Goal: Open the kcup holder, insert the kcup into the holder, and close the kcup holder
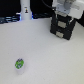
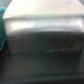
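Observation:
The kcup holder (image 1: 62, 29) is a black boxy case at the exterior view's upper right, with two stacked drawer fronts that look shut. My gripper (image 1: 64, 16) hangs directly over its top, close to it; its fingers are blurred and I cannot tell how the jaws stand. The wrist view is filled by the holder's grey top and dark front (image 2: 42, 40), very blurred, with no fingers showing. The kcup (image 1: 20, 64), a small white pod with a green lid, stands on the white table (image 1: 45, 55) at the exterior view's lower left, far from the gripper.
A tall white bottle-like post (image 1: 25, 10) stands at the back, left of the holder. Dark equipment (image 1: 9, 20) lines the back left edge of the table. A teal patch (image 2: 2, 31) shows beside the holder in the wrist view.

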